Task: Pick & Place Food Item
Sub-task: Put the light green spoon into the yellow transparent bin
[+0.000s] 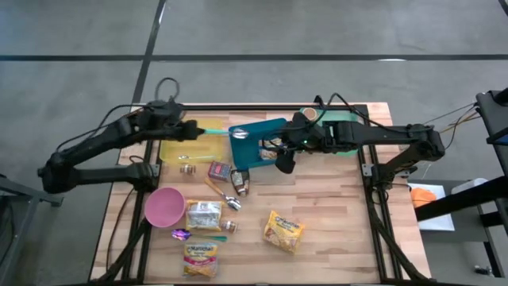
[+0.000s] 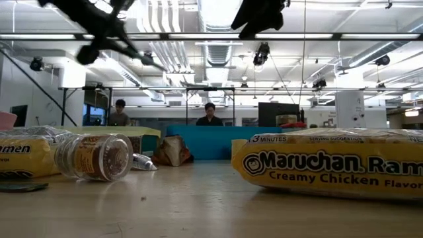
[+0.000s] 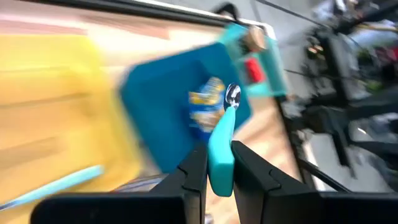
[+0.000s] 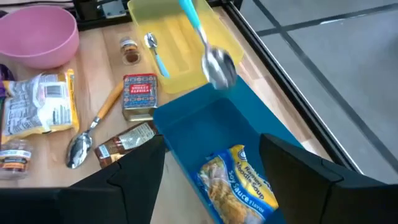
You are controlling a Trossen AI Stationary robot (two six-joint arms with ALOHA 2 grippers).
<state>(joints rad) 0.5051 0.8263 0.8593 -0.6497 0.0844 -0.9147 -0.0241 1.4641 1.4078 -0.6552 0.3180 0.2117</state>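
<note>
Up front, our right gripper point(image 4: 211, 180) hangs spread wide over the blue plastic bin point(image 4: 186, 134), the yellow ramen packet point(image 4: 239, 186) lying inside. We'd lift straight out, clear of the teal-handled spoon point(image 3: 221, 146) pinched in our left gripper point(image 3: 217, 171) farther back.

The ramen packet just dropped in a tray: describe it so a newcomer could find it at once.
Start at the blue tray beside the yellow tray at the table's far edge. Inside lies the ramen packet, directly below the open right gripper. It is the only food inside a tray; the other packets lie on bare wood.
</note>
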